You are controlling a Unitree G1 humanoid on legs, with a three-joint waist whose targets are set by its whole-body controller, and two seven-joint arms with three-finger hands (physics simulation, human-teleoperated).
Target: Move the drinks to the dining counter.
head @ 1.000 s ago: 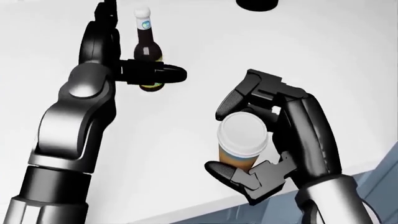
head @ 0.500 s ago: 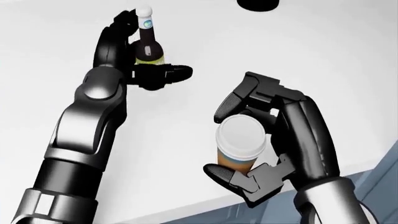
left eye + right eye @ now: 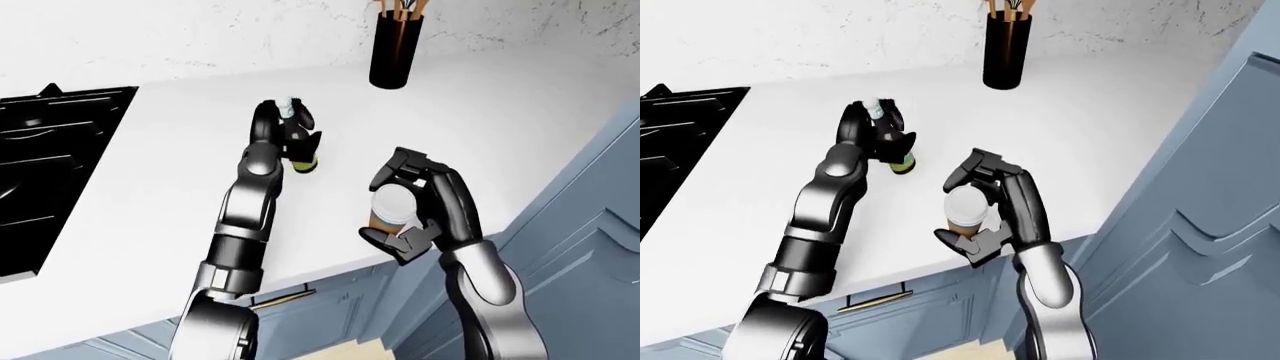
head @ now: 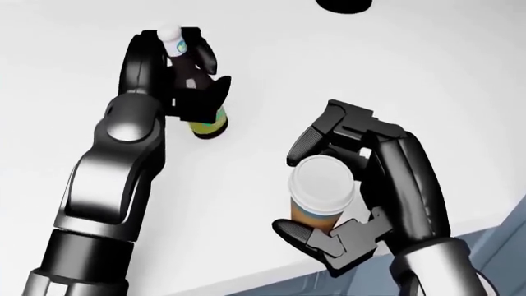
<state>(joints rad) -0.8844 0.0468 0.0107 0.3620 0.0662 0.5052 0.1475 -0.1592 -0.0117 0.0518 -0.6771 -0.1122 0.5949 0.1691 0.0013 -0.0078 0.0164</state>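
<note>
A dark bottle with a white cap and a yellow-green band at its base stands slightly tilted at the upper left of the head view. My left hand is shut around its body and hides most of it. I cannot tell whether its base touches the white counter. A paper coffee cup with a white lid and brown body is held above the counter's near edge. My right hand is shut on it, fingers above and thumb below. Both also show in the left-eye view, the bottle to the left of the cup.
A black utensil holder with wooden tools stands at the top of the counter by the marble wall. A black stove lies at the left. Blue cabinet fronts run below the counter and up the right side.
My left hand has turned and wrapped more closely round the bottle, which now leans with its cap to the left and sits lower in the view. The right hand and cup have barely moved.
</note>
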